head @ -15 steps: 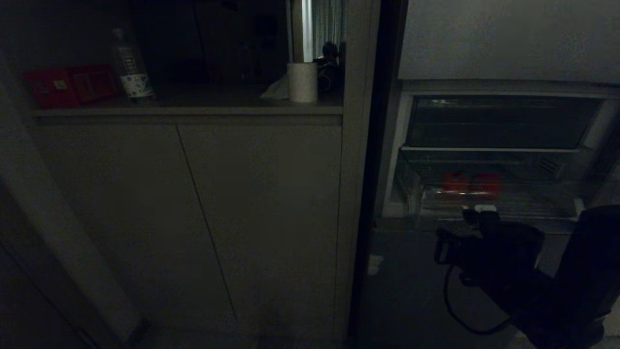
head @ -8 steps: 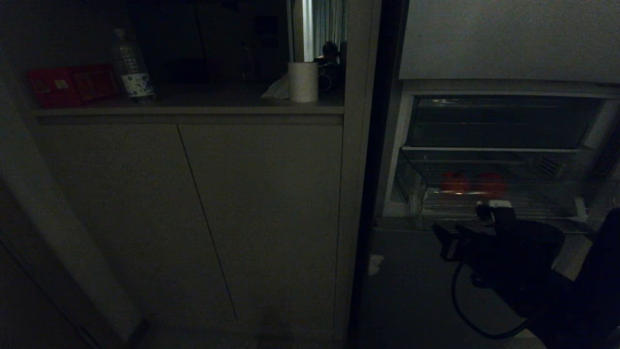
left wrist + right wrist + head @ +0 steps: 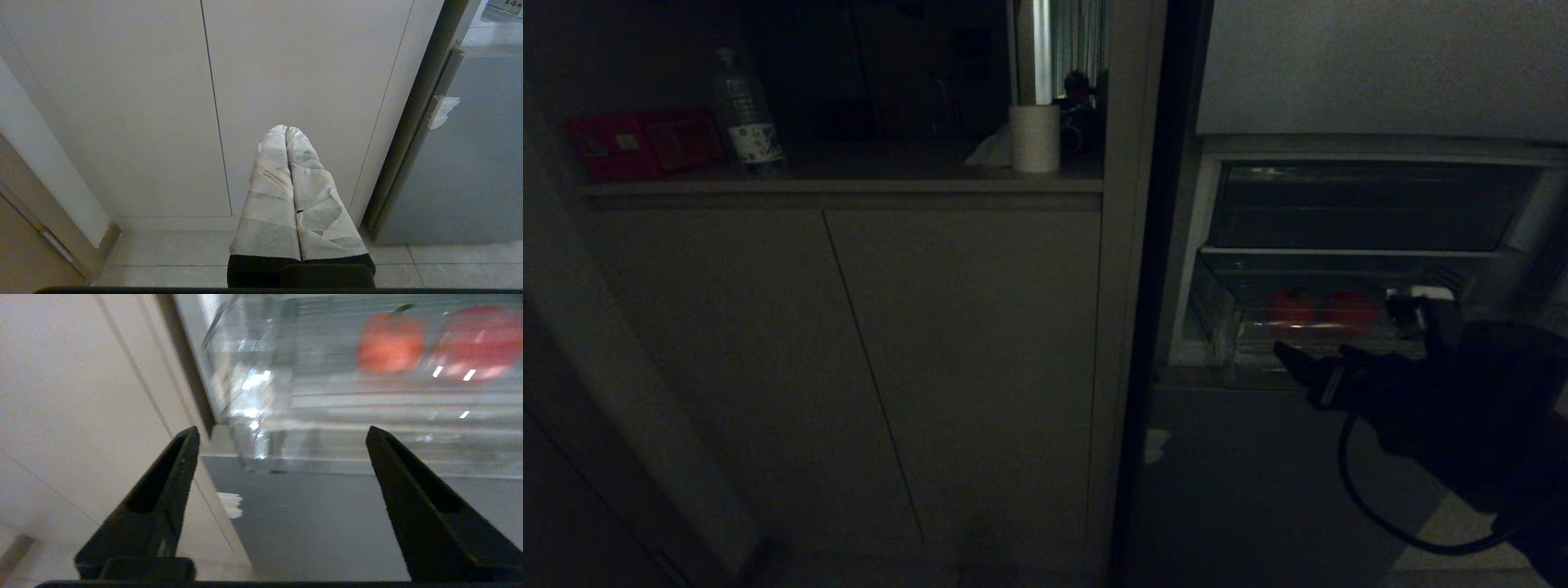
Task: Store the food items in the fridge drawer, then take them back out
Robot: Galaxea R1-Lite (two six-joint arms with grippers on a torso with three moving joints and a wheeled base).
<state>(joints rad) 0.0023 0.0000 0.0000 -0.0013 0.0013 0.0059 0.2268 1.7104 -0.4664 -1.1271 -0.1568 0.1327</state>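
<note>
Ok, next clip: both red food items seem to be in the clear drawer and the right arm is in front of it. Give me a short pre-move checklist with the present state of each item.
1. Fridge drawer pulled out far enough to reach in: ok; its clear front stands out past the grey panel below.
2. Both food items inside: ok; left one and right one lie side by side behind the clear wall.
3. Right gripper empty with jaws open: ok.
4. Right gripper lined up with an item: not ok; it sits in front of the drawer, lower than the items.
5. Left gripper out of the way: ok; shut, facing the pale cabinet doors.
6. Items free to lift: cannot tell.
</note>
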